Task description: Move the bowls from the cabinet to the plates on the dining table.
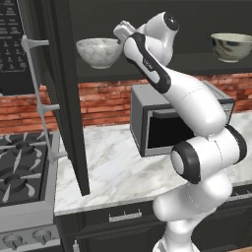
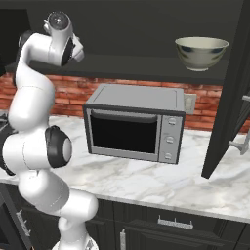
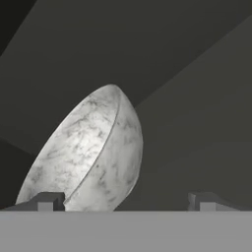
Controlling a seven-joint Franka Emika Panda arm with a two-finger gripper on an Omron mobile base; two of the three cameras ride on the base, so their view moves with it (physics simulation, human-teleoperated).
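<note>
White-grey marbled round bowl (image 3: pixel 91 152) sits just ahead-left of my wide-open, empty gripper (image 3: pixel 125 202), rim nearest my left fingertip (image 3: pixel 47 201).

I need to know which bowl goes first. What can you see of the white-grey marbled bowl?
The marbled bowl is round and deep, white with grey veining like stone, matte. It stands upright on the open cabinet's dark shelf, left of the mottled bowl and above the counter. The open pincer is close before it, one fingertip at its rim, nothing gripping it.
</note>
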